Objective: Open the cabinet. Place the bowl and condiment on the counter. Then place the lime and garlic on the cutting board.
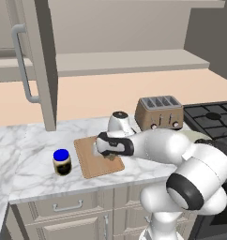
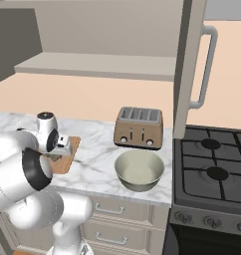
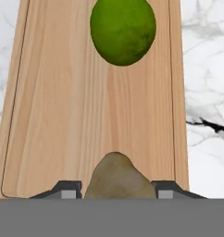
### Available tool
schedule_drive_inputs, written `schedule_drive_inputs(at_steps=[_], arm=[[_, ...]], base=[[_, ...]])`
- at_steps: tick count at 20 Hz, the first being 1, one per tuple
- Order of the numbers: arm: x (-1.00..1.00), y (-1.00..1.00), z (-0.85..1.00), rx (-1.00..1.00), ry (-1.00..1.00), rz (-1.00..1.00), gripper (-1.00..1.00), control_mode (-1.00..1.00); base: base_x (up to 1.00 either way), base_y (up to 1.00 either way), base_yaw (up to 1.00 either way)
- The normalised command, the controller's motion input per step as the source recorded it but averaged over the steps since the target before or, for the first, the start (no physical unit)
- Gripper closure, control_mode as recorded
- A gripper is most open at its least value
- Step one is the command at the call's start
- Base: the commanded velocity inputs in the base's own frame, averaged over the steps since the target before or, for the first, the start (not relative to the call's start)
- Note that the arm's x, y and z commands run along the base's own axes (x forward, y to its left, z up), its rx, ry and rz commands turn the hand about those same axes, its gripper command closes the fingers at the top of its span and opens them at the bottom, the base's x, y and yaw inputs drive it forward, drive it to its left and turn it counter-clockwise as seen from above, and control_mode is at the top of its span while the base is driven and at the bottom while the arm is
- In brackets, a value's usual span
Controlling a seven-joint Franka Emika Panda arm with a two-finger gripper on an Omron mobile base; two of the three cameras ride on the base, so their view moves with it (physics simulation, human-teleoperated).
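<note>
Garlic (image 3: 116, 178) sits between my fingertips (image 3: 70, 189), gripped, low over the cutting board (image 3: 53, 115) | lime (image 3: 123, 30) lies farther along the board | next: release straight down.

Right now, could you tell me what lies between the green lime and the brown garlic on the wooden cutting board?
Nothing: in the hand view, only bare wood of the cutting board separates the lime from the garlic.

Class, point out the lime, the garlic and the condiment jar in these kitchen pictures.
lime (image 3: 123, 30), hand view, middle of its green skin.
garlic (image 3: 117, 178), hand view, its brown top between the jaws.
condiment (image 1: 62, 155), left base view, its blue lid.
</note>
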Motion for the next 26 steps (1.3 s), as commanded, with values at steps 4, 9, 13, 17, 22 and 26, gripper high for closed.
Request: schedule_drive_inputs(at_steps=[4,9,13,17,22,26], arm=[[0.05,0.00,-0.45,0.00,0.00,0.00,1.00,-1.00],[0.10,0.03,-0.32,0.00,0.00,0.00,1.00,-1.00],[0.11,0.01,-0.15,0.00,0.00,0.00,1.00,-1.00],[0.07,0.07,-0.05,0.00,0.00,0.00,1.00,-1.00],[0.00,0.10,0.00,0.00,0.00,0.00,-1.00,-1.00],[0.00,0.06,0.00,0.00,0.00,0.00,-1.00,-1.00]], base=[[0.00,0.00,0.00],[0.00,0.00,0.00],[0.00,0.00,0.00],[0.00,0.00,0.00],[0.00,0.00,0.00],[0.00,0.00,0.00]])
